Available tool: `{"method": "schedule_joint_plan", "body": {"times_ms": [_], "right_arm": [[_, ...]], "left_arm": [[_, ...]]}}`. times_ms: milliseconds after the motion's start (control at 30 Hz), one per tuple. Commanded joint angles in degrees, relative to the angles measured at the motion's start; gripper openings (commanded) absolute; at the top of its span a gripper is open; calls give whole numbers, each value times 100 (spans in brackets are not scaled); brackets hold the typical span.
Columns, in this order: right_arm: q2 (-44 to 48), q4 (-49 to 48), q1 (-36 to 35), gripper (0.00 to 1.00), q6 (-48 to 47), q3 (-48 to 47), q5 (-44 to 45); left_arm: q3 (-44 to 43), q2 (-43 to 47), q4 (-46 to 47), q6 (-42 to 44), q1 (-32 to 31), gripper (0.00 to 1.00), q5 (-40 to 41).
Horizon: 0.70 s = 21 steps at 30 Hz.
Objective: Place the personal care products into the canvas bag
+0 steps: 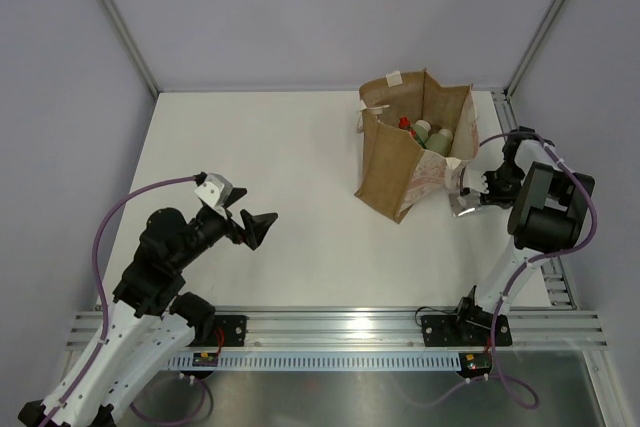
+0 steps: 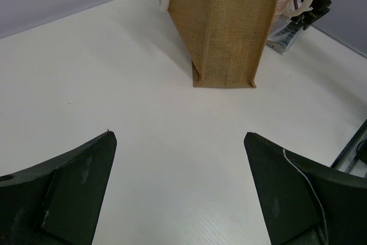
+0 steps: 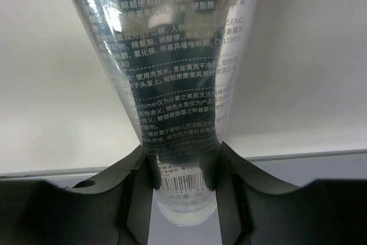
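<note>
The canvas bag (image 1: 392, 169) stands upright at the back right, and the left wrist view shows its tan side (image 2: 229, 27). Inside it I see a dark bottle with a red cap (image 1: 405, 124) and two pale bottles (image 1: 432, 135). Just right of the bag, my right gripper (image 1: 472, 195) is shut on the silver tube (image 1: 464, 210) low beside the bag. The right wrist view shows the printed tube (image 3: 178, 55) pinched near its cap end in that gripper (image 3: 180, 164). My left gripper (image 1: 256, 228) hangs open over the bare table, far left of the bag, with nothing between its fingers (image 2: 86, 170).
A metal frame rail (image 1: 520, 47) runs along the table's right edge, close behind the right arm. The aluminium base rail (image 1: 330, 327) crosses the near edge. Grey walls close the back and sides.
</note>
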State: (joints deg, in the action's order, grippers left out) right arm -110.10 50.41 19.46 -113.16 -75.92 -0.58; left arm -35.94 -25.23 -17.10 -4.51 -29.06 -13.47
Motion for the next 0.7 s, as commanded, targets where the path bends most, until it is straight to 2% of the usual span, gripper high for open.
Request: {"method": "schedule_joint_plan", "body": {"times_ms": [0, 367, 667], "right_arm": [[744, 425, -4, 36, -945, 392, 269], [2115, 776, 40, 26, 347, 1106, -232], [2265, 1040, 242, 13, 524, 816, -285]], "left_arm": [[8, 19, 190, 73, 23, 99, 3], [61, -43, 260, 73, 32, 99, -50], [88, -96, 295, 91, 23, 99, -85]]}}
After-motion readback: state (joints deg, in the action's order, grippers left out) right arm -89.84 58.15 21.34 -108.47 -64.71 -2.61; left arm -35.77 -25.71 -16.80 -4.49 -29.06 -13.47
